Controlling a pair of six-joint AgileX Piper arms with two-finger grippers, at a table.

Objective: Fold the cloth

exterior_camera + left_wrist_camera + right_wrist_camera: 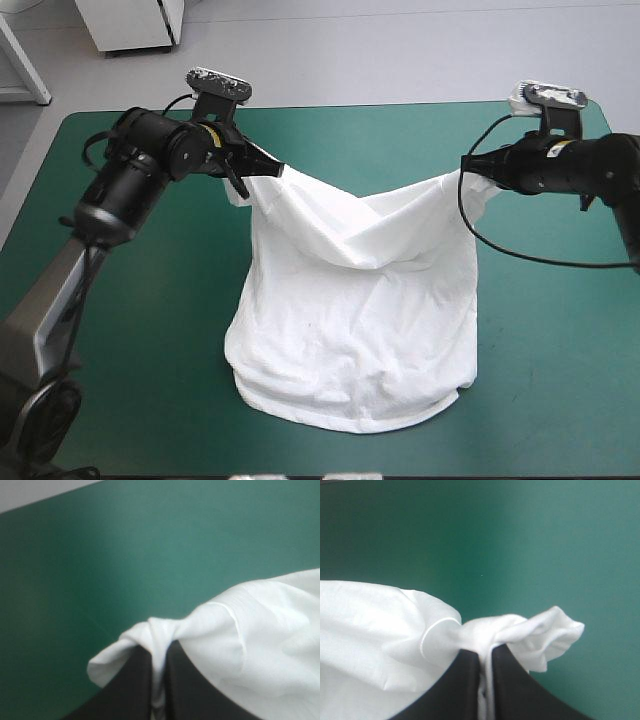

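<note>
The white T-shirt hangs between both arms, its upper edge lifted and sagging in the middle, its lower part resting on the teal-green table. My left gripper pinches the shirt's upper left corner; in the left wrist view the black fingers are all but shut with white cloth squeezed between them. My right gripper pinches the upper right corner; its black fingers hold a bunched fold of the T-shirt between them.
Bare teal-green cover lies on every side of the shirt. The table's far edge runs just beyond the grippers. A white cabinet stands on the floor past the far left corner.
</note>
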